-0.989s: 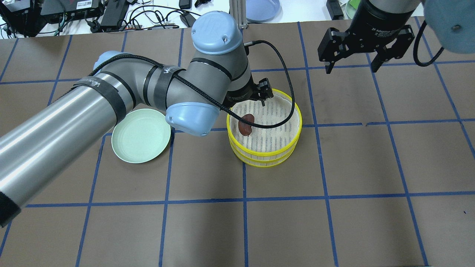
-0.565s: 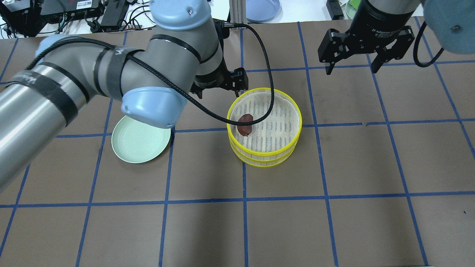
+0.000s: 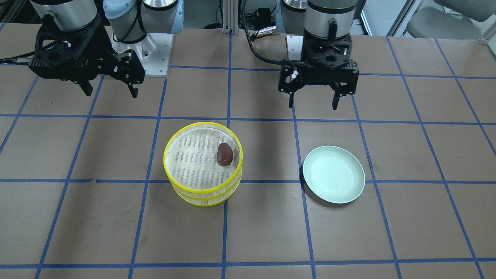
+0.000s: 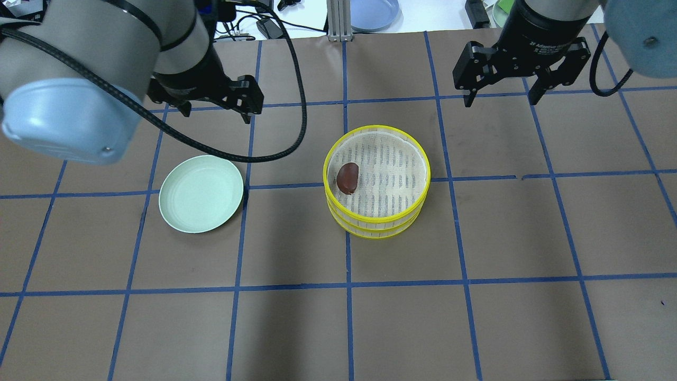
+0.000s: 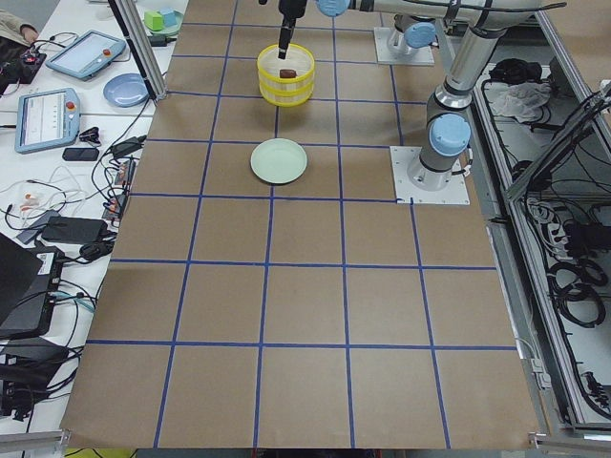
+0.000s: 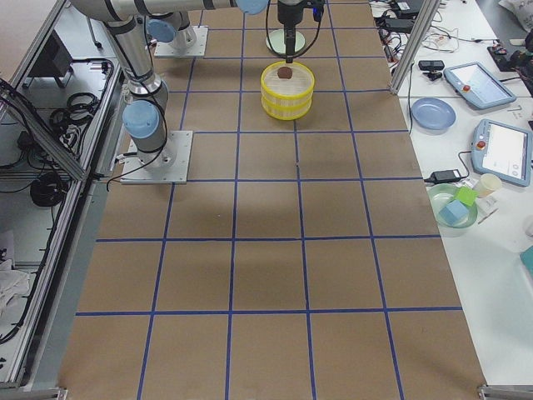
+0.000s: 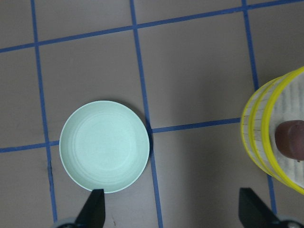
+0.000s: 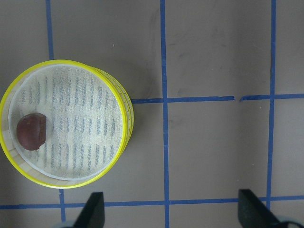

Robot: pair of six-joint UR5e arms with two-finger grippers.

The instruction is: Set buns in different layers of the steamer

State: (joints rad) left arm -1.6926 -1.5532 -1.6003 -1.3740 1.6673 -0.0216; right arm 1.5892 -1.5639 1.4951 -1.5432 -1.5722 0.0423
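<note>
The left claw (image 4: 217, 114) hangs high over the worktop (image 4: 476, 317), its two fingers wide apart with nothing between them. Its wrist view looks straight down on the plate and on the near edge of the trays. The pale green plate (image 4: 201, 193) lies flat on the worktop, well to the left of the trays, with nothing in it.

Near the middle, the two yellow-rimmed trays are stacked, the top tray (image 4: 423, 159) seated squarely on the lower tray (image 4: 378, 228). The brown bun (image 4: 348, 178) lies on the top tray's slatted floor, close to its left wall. The top tray hides the inside of the lower tray, so what it holds cannot be told.

The right claw (image 4: 500, 101) hangs high to the right of the trays, also spread wide and holding nothing. Neither claw touches the trays.
</note>
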